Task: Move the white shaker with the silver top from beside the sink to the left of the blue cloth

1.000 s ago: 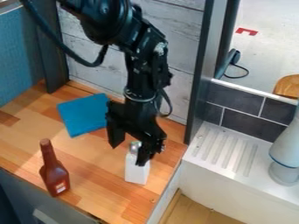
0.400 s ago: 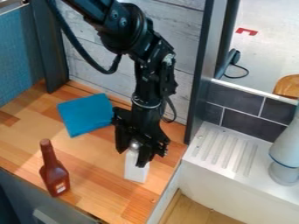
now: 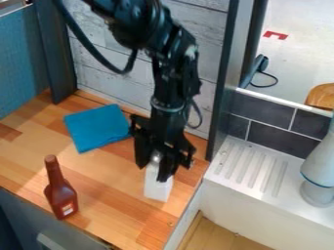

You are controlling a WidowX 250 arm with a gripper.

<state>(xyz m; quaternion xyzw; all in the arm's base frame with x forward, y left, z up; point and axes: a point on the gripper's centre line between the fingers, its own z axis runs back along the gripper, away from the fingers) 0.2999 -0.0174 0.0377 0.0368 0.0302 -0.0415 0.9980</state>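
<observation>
The gripper [image 3: 154, 170] hangs over the right part of the wooden counter, shut on the upper part of a white bottle [image 3: 157, 187] with a silvery top. The bottle leans slightly, its lower body showing below the fingers; whether its base touches the counter I cannot tell. A red-brown sauce bottle [image 3: 60, 193] stands upright to the left, near the counter's front edge. Behind and left of the gripper, a blue cloth [image 3: 96, 128] lies flat.
The wooden counter [image 3: 104, 180] ends on the right at a white sink unit with a ridged drainboard [image 3: 251, 166]. A grey-white tap [image 3: 318, 171] stands at the far right. A whitewashed plank wall [image 3: 104, 83] and a dark post [image 3: 227, 83] rise behind.
The gripper's fingers have closed in around the white bottle's top, and the arm has shifted right. Between the last two frames the bottle moved slightly right and up in view and tilted.
</observation>
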